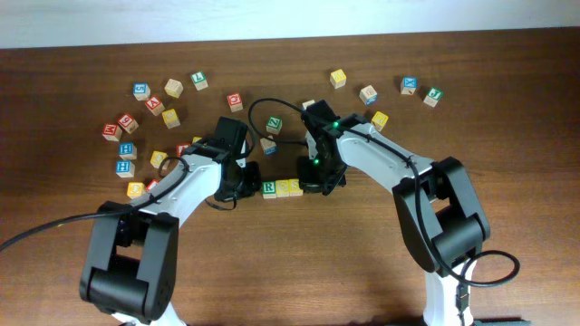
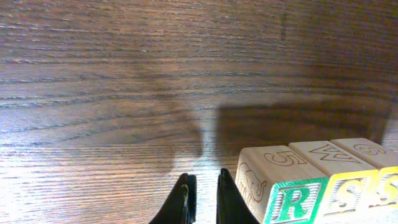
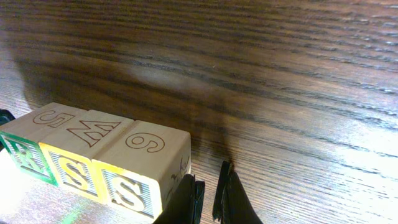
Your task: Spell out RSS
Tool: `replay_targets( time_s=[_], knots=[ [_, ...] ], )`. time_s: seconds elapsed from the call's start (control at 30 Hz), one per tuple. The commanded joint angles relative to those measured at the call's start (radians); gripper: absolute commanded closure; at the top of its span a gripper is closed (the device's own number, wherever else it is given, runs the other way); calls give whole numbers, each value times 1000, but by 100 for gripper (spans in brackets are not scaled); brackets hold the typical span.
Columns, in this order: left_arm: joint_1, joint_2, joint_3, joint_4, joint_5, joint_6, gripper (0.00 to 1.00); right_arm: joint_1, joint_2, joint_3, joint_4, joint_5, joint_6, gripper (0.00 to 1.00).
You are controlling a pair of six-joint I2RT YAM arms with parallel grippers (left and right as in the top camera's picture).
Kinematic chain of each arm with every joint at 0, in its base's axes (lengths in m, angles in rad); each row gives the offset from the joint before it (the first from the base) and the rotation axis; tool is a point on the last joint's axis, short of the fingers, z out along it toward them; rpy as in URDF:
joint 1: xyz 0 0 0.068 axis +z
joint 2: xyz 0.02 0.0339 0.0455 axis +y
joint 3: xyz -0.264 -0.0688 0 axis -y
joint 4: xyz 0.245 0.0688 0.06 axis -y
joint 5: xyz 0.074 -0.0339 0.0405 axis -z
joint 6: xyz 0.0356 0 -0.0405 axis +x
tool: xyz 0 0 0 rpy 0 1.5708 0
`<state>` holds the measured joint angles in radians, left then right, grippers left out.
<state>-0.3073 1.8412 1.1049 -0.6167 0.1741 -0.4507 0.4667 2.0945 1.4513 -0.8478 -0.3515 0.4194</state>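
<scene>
**Ana:** Where is the R block (image 2: 292, 193) sitting?

**Ben:** On the wooden table (image 1: 299, 272). It has a green frame around the letter and a 5 on one of its side faces. The first S block (image 2: 345, 180) touches it on its right side, and the second S block (image 2: 382, 168) touches that one, further right of the R block. All three are upright in one straight row that reads R, S, S.

**Ana:** And the left gripper (image 2: 203, 177)?

**Ben:** It is low over the wood, just beside the R block on its left and not touching it. The fingers are drawn nearly together with only a thin gap, and nothing is between them.

**Ana:** What about the right gripper (image 3: 210, 180)?

**Ben:** It is at the far end of the row from the R block, just past the second S block. It is narrow too, with the fingers almost meeting and nothing gripped.

**Ana:** Anything else on the table?

**Ben:** Loose letter blocks (image 1: 169, 118) lie scattered well apart from the R block, on the side away from the arm bases and out to its left.
</scene>
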Motion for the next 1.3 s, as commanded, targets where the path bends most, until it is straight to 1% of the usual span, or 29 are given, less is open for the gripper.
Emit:
replay_targets(
  time_s=[0.0, 0.07, 0.17, 0.3, 0.33, 0.4, 0.43, 0.47, 0.5, 0.57, 0.6, 0.63, 0.7, 0.77, 0.8, 0.83, 0.87, 0.93, 1.07, 1.17, 1.27],
  knots=[
    [19, 6, 0, -13, -19, -5, 96, 8, 8, 14, -8, 16, 8, 96],
    [39, -9, 13, -40, -27, -5, 96, -2, 4, 24, -23, 17, 8, 96],
    [74, -50, 39, -98, -83, -5, 94, -23, -14, 48, -55, 29, 8, 96],
    [105, -142, 51, -147, -120, -4, 91, -57, -57, 113, -158, 87, 4, 96],
    [109, -171, 51, -154, -119, -4, 87, -66, -72, 134, -193, 97, 4, 95],
    [109, -222, 51, -164, -119, -4, 83, -84, -117, 173, -261, 105, -26, 95],
    [109, -240, 51, -169, -119, -4, 79, -92, -146, 187, -295, 110, -41, 92],
    [109, -252, 51, -175, -119, -4, 68, -97, -178, 196, -324, 115, -56, 91],
    [109, -261, 51, -182, -119, -4, 53, -101, -216, 201, -352, 121, -75, 89],
    [109, -266, 51, -202, -119, -4, 29, -103, -304, 200, -415, 151, -87, 82],
    [109, -266, 51, -212, -120, -4, 13, -103, -358, 200, -456, 173, -87, 78],
    [109, -266, 51, -219, -119, -4, 0, -101, -396, 200, -483, 185, -87, 75],
    [109, -266, 51, -229, -119, -4, 1, -93, -484, 195, -526, 188, -87, 66],
    [109, -266, 51, -232, -119, -4, 1, -77, -558, 183, -555, 210, -90, 45],
    [109, -266, 51, -232, -119, -5, 1, -64, -601, 175, -575, 233, -90, 25],
    [111, -266, 51, -235, -120, -4, 1, -49, -641, 167, -599, 256, -89, 0],
    [116, -266, 51, -238, -120, -5, 1, -35, -679, 158, -617, 271, -88, 2],
    [134, -266, 51, -238, -120, -18, 1, -8, -744, 128, -632, 282, -66, 2],
    [206, -266, 51, -241, -123, -80, 1, 47, -880, 23, -628, 293, -50, 2],
    [267, -266, 51, -250, -123, -80, 1, 60, -963, -56, -620, 353, 18, 2],
    [309, -266, 51, -267, -122, -80, 1, 58, -1024, -110, -583, 364, 35, 2]
  ],
)
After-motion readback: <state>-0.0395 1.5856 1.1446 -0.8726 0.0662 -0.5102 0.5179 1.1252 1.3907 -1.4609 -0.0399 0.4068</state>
